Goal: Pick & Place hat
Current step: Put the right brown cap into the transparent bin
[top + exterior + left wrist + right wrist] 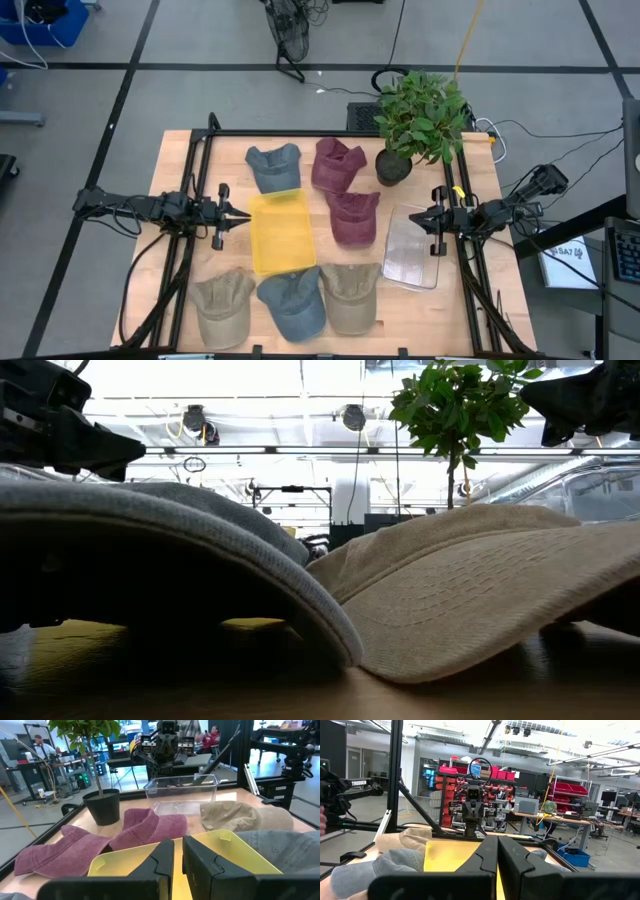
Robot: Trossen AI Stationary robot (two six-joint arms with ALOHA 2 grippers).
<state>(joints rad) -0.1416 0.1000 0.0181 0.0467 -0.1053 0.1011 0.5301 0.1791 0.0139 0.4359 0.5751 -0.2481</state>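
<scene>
While six caps [349,217] ring the yellow tray [281,232], both look soft, faded.

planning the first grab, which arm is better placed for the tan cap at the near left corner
Left, probably. The left gripper hangs beside the yellow plastic bin, on the tan cap's side; the right gripper waits over the clear plastic bin.

Left tool [177,862] slightly open beside the yellow tray [120,857] — 2 maroon hats [65,851] just beyond.

Hats: six, namely two maroon [337,164] [352,216], two grey-blue [273,166] [291,302], two tan [222,305] [349,296]
Bins: two, one yellow [281,232], one clear [412,247]
Potted plants: one [420,118]
</scene>
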